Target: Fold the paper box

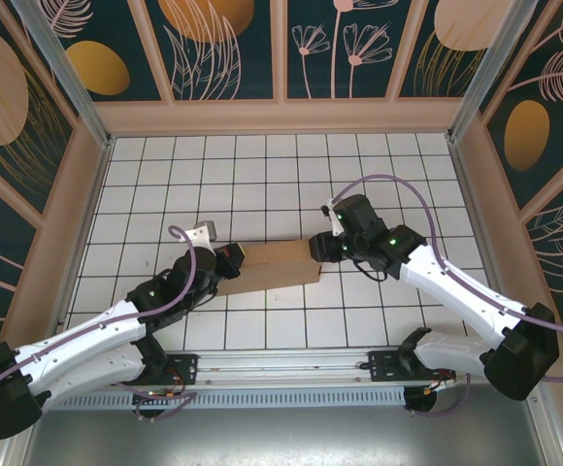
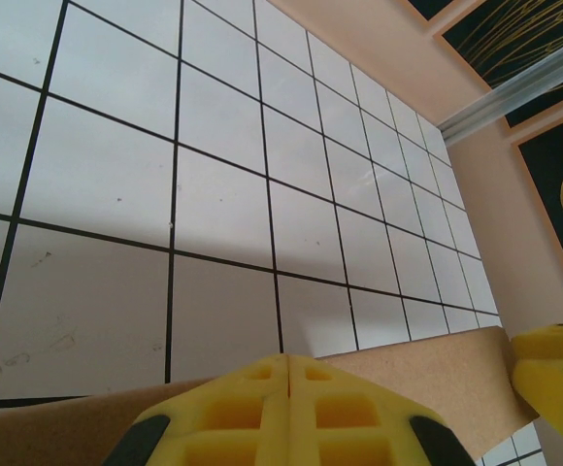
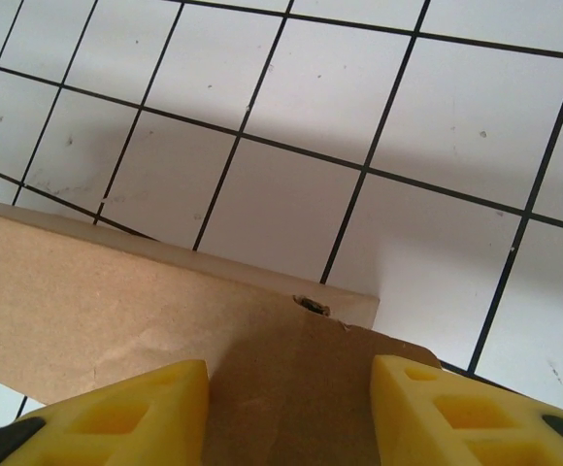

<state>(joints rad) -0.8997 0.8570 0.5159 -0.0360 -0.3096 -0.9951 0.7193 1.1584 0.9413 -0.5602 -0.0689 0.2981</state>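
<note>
Just one paper box (image 1: 280, 264) lay near the middle of the gridded tabletop (image 1: 262, 165). Two grippers flanked it. The left gripper (image 1: 225, 260) sat at its 9 o'clock end, fingers shut tip to tip. The right gripper (image 1: 318, 249), at 3 o'clock, stood parted astride a flap.

Bright, diffuse overhead illumination. A soft shadow lies on the white tiled table (image 3: 262, 184) at 12 o'clock of the paper box (image 3: 87, 291). Left wrist view: faint sheen at 2 o'clock, near foreground slightly soft.
</note>
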